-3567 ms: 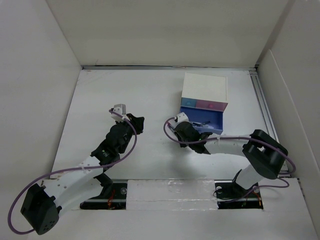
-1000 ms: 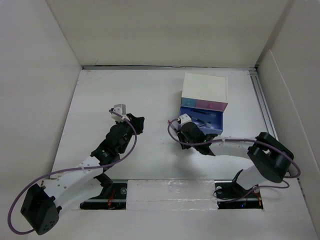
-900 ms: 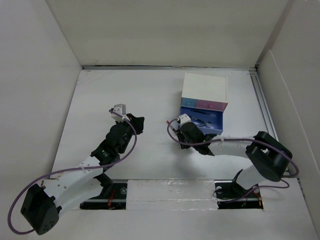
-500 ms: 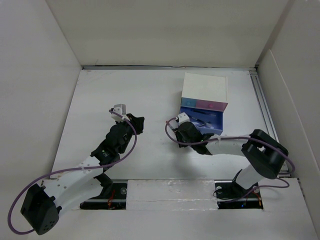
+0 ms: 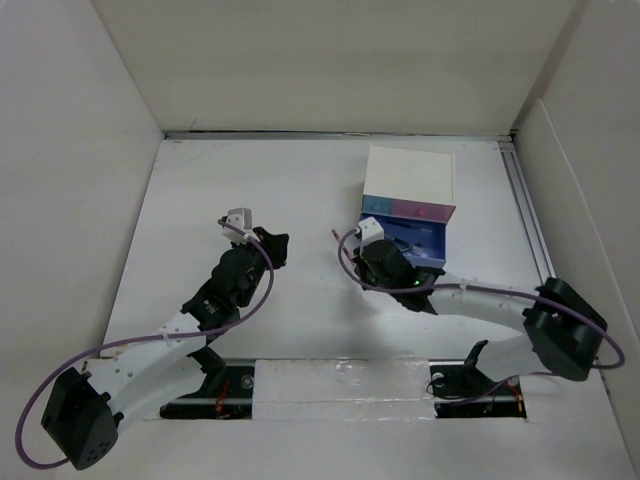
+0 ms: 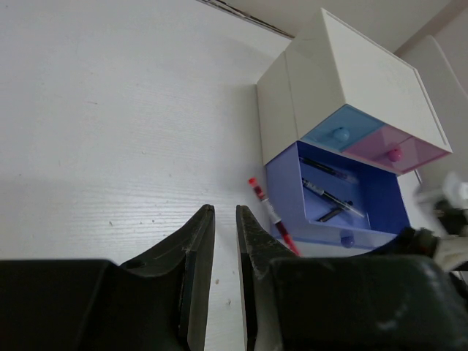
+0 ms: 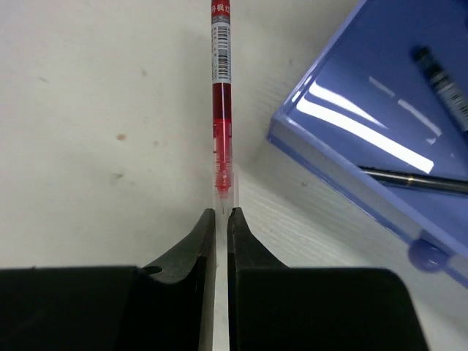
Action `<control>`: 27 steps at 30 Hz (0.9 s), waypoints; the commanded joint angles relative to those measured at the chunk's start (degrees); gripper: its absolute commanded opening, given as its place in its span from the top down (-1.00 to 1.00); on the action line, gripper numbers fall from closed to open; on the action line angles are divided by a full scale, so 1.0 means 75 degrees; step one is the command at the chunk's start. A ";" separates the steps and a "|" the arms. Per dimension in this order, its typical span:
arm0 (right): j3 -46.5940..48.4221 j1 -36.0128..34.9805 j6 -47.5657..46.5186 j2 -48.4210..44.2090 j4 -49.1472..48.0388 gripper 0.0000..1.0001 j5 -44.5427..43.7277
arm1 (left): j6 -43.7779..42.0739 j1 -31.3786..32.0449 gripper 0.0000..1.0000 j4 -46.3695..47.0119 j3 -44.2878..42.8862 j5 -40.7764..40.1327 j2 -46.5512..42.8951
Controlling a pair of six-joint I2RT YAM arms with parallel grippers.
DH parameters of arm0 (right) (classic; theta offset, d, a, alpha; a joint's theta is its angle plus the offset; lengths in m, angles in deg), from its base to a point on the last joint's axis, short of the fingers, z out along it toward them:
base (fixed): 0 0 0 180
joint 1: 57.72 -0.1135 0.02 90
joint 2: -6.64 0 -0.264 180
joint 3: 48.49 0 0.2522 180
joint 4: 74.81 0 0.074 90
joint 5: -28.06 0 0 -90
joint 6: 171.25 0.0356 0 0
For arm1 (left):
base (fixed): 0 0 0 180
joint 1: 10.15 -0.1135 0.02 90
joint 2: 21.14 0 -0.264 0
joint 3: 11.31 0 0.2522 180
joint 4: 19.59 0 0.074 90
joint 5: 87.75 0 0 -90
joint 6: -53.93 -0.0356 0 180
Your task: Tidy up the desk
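Note:
A red pen is held up off the white desk just left of an open blue drawer. My right gripper is shut on the pen's clear near end, and the rest of the pen points straight away from the jaws. From above, the right gripper sits at the drawer's left front corner and covers the pen's near end. The left gripper hovers over bare desk, jaws nearly together with nothing between them. In its view the red pen shows beside the blue drawer.
A small white drawer box with blue and pink upper drawers stands at the back right, and its lower blue drawer is pulled out. Dark pens lie inside. White walls enclose the desk on three sides.
The right gripper's jaws have closed on the red pen's end. The right arm's elbow has swung out to the right. The left arm has not moved.

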 commanded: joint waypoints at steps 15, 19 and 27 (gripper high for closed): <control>0.0644 0.1265 -0.0058 -0.2322 0.2605 0.96 -0.1350 | 0.0003 -0.0017 0.70 0.0315 0.0026 0.0046 -0.0118; 0.0691 0.1430 0.0128 -0.2345 0.2759 0.75 -0.1642 | 0.0014 -0.0017 0.70 0.0327 0.0025 0.0046 -0.0118; 0.0693 0.1454 0.0352 -0.2707 0.2619 -0.03 -0.1843 | 0.0014 -0.0017 0.70 0.0338 0.0037 0.0058 -0.0118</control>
